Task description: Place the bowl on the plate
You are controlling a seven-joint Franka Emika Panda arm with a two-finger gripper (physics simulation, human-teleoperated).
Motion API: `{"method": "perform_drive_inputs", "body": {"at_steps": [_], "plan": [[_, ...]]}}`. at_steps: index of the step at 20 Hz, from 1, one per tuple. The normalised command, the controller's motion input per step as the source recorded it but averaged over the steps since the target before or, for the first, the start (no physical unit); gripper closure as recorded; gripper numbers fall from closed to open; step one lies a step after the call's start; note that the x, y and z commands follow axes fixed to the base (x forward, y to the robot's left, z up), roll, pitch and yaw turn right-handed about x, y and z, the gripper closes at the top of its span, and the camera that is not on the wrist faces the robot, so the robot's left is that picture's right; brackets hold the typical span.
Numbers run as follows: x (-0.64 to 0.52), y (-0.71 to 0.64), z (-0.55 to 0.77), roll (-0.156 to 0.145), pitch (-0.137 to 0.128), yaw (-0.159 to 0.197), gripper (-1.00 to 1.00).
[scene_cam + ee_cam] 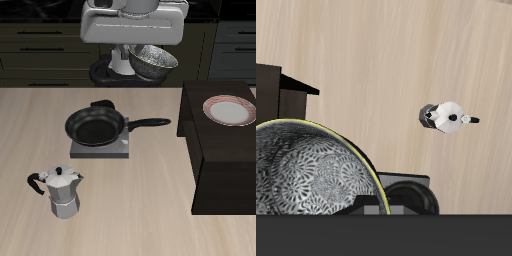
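The silver-grey metal bowl (pixel 153 62) hangs tilted in the air at the table's back, held under my gripper (pixel 133 58), whose fingers are mostly hidden by the bowl and the white hand. In the wrist view the bowl's speckled inside (pixel 311 170) fills the near field. The white plate with a reddish-pink rim (pixel 229 110) lies on top of a dark cabinet (pixel 215 160), lower than the bowl and apart from it, nearer the table's front.
A black frying pan (pixel 97 127) sits on a small grey stove block (pixel 100 148) below the bowl; it also shows in the wrist view (pixel 411 198). A silver moka pot (pixel 62 190) stands near the front edge, seen too in the wrist view (pixel 446 116).
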Motion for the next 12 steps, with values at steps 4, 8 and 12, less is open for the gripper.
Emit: {"method": "perform_drive_inputs", "body": {"at_steps": [4,8,12], "plan": [[-0.10,0.06,0.16,0.024,-0.031,0.015,1.00],[-0.02,0.28,0.10,0.041,-0.011,-0.014,1.00],[0.09,0.19,-0.03,0.016,0.014,-0.017,1.00]]}}
